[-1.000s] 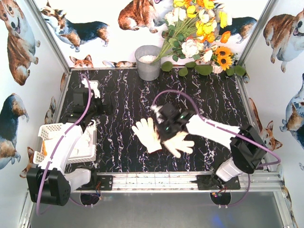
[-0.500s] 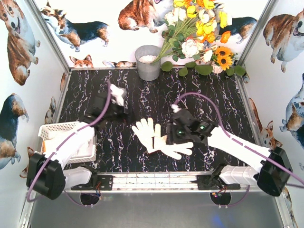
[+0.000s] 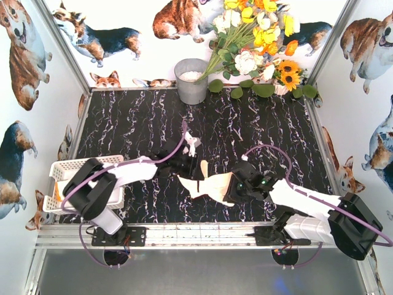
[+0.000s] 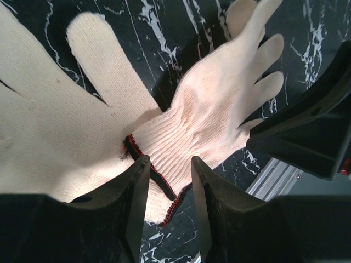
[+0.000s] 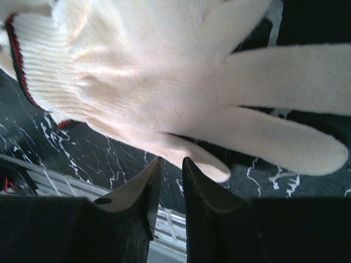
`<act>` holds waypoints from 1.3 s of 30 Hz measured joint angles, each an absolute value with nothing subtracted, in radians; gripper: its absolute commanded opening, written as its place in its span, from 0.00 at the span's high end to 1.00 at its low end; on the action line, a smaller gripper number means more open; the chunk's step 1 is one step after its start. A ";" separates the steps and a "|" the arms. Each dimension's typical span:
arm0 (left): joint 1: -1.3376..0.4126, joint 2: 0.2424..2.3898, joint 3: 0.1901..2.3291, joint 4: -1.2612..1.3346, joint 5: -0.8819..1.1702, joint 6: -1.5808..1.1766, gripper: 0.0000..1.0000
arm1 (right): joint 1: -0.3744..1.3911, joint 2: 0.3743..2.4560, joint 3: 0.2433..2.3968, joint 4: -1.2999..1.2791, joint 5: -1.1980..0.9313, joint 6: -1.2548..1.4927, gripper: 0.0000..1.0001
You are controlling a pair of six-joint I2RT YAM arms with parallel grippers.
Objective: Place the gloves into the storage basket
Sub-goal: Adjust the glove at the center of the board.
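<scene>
Two cream gloves (image 3: pixel 209 184) lie overlapped mid-table. In the left wrist view, one glove (image 4: pixel 49 126) spreads wide at left. The other glove (image 4: pixel 214 115), with a red-edged cuff, crosses it with its fingers pointing up right. My left gripper (image 4: pixel 169 164) stands over that cuff, its jaws narrowed but apart, with the cuff edge showing in the gap. My right gripper (image 5: pixel 171 161) sits at the same glove (image 5: pixel 148 71), a thin gap between its jaws and nothing in it. The glove's thumb tip lies just beyond them. The white storage basket (image 3: pixel 66 167) stands at the left edge, partly behind my left arm.
A grey metal bucket (image 3: pixel 191 80) stands at the back centre, with flowers (image 3: pixel 258 37) leaning over the back right corner. The aluminium rail (image 3: pixel 202 233) runs along the near edge. The two grippers (image 3: pixel 190 171) (image 3: pixel 232 184) stand close together over the gloves.
My left arm swung from the basket to the table's middle and its jaws narrowed. My right gripper drew back to the right and lower. The gloves got bunched together.
</scene>
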State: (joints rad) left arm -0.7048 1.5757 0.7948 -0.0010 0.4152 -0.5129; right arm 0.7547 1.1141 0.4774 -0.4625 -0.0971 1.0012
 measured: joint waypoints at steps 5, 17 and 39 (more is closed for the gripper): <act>-0.716 1.636 0.812 -0.028 0.435 -0.504 0.69 | 0.728 1.118 0.474 -0.424 -0.032 1.001 0.79; -0.806 1.753 0.901 -0.056 0.519 -0.486 0.69 | 0.458 1.248 0.538 -0.391 -0.002 0.808 0.77; -0.834 1.613 0.873 -0.155 0.289 -0.624 0.59 | 0.266 1.384 0.775 -0.474 -0.205 0.535 0.69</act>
State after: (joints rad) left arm -0.8341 1.6135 0.8734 -0.1547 0.2886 -0.6243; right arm 0.2665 1.3838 0.7753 -0.4744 -0.2050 0.5354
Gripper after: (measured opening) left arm 0.419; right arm 0.307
